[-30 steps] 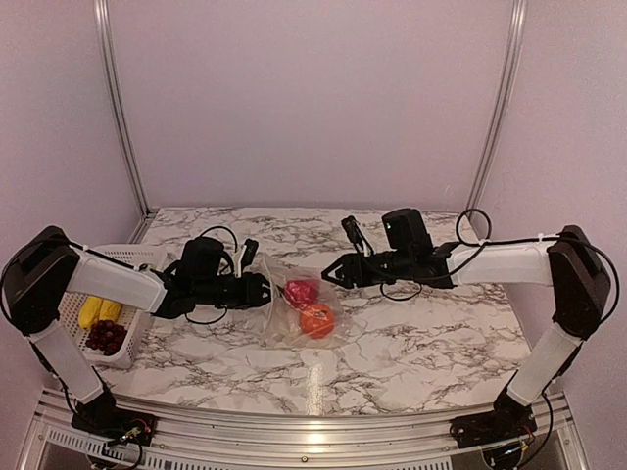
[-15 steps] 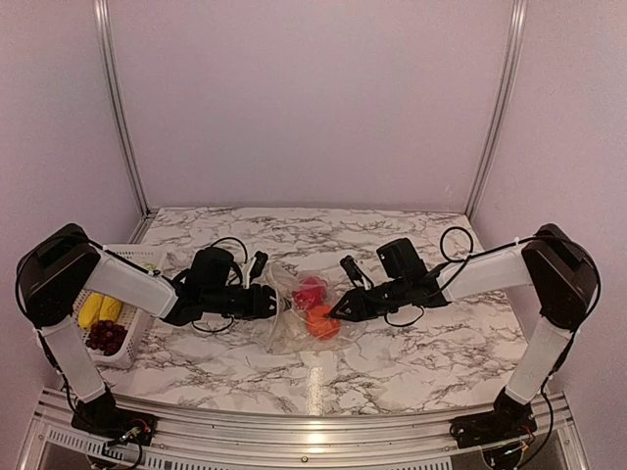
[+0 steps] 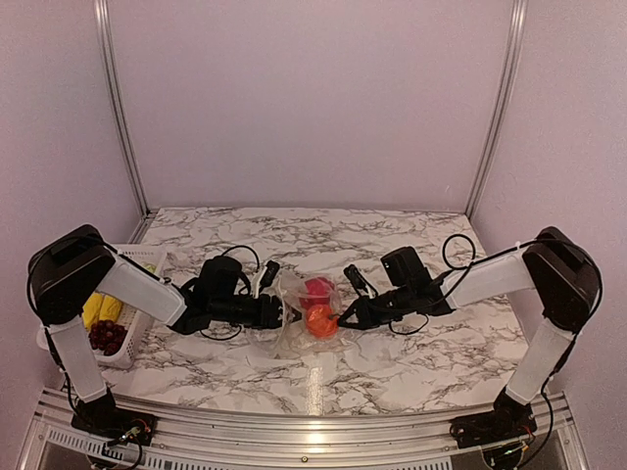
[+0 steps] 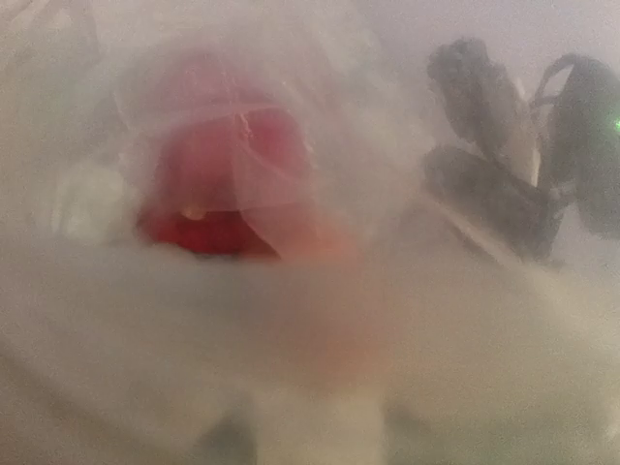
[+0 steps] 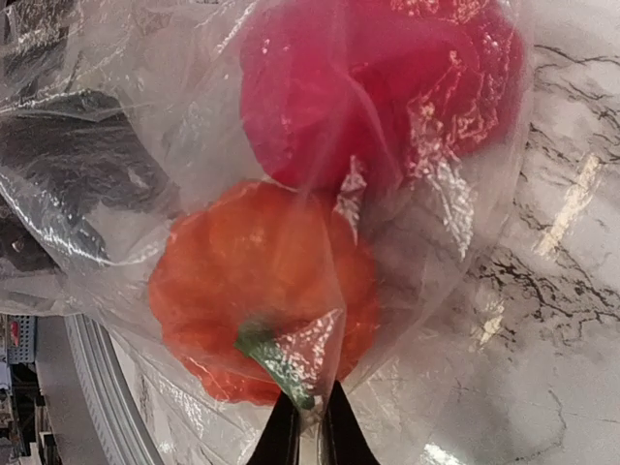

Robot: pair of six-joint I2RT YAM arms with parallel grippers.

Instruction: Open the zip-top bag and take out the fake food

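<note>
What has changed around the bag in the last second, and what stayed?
Both arms moved inward to the zip-top bag. The right gripper dropped and its fingers closed on the plastic beside the orange piece. The left gripper reached the bag's left edge; its grip is unclear. The red piece and the orange one stay inside; the white basket did not move.

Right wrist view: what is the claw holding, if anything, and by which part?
The right claw pinches the zip-top bag: a film fold beside the orange piece, at its green stem.
</note>
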